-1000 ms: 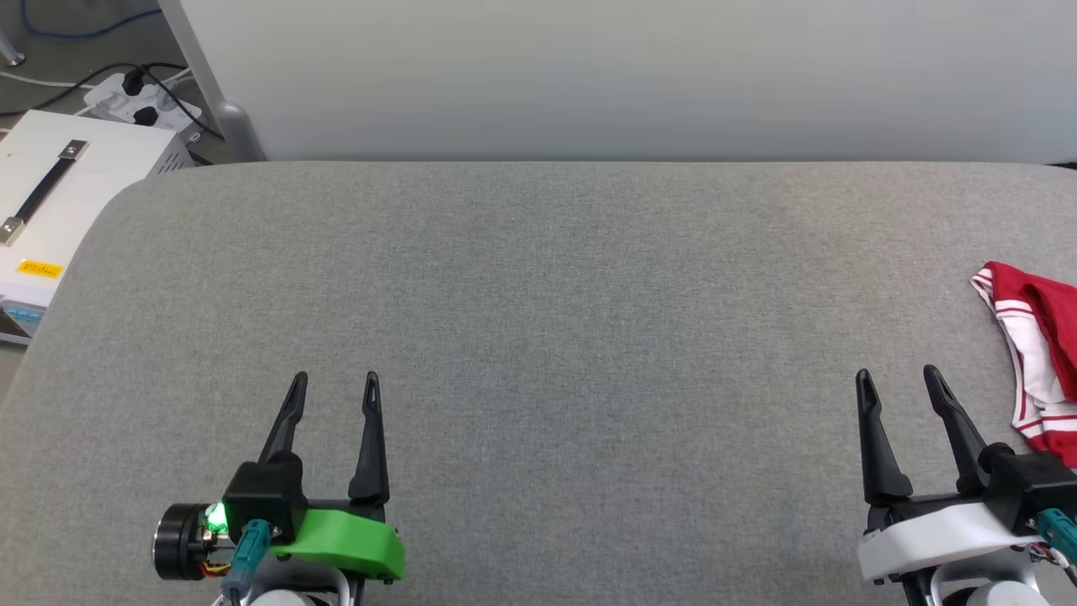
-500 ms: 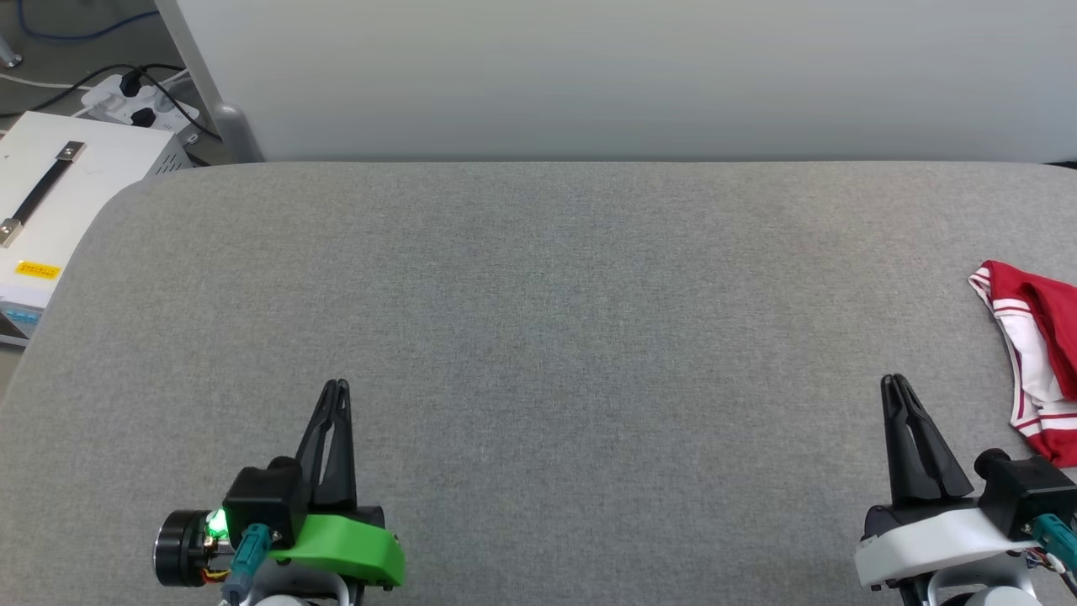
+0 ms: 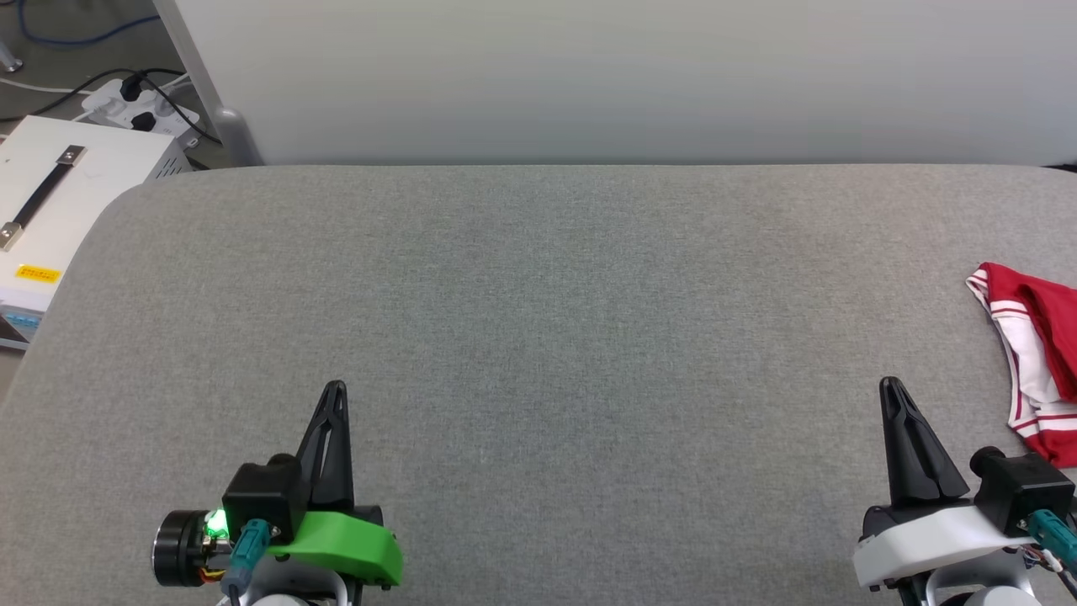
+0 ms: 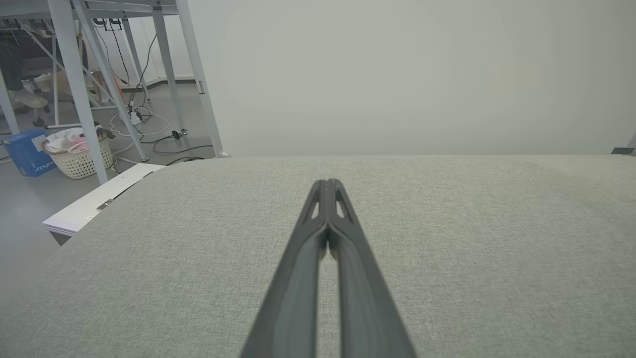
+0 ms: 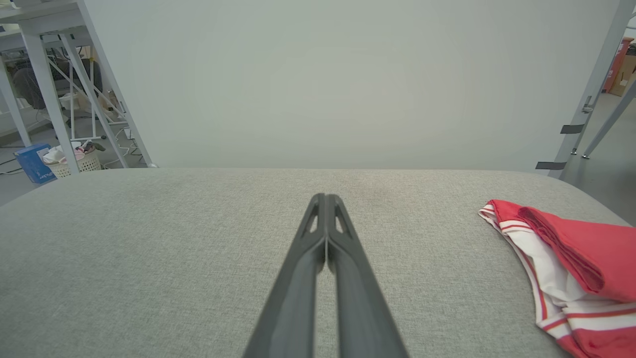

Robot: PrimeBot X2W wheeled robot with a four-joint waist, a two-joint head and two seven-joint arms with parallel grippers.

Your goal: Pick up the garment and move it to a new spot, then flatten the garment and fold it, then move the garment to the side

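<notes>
Head view is showing left gripper (image 3: 334, 389) and right gripper (image 3: 890, 385) clenching empty, having just closed; red white-sleeved jersey garment (image 3: 1042, 353) is lying, seemingly bunched, aside on grey fabric worktop (image 3: 538, 295).

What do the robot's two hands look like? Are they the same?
Nearly. Each is a pair of long, thin, black fingers tapering to a point, with slotted tips. The left gripper sits on a bright green cover with a glowing green light; the right gripper sits on a white cover. Both carry a black block and a teal cable plug.
</notes>
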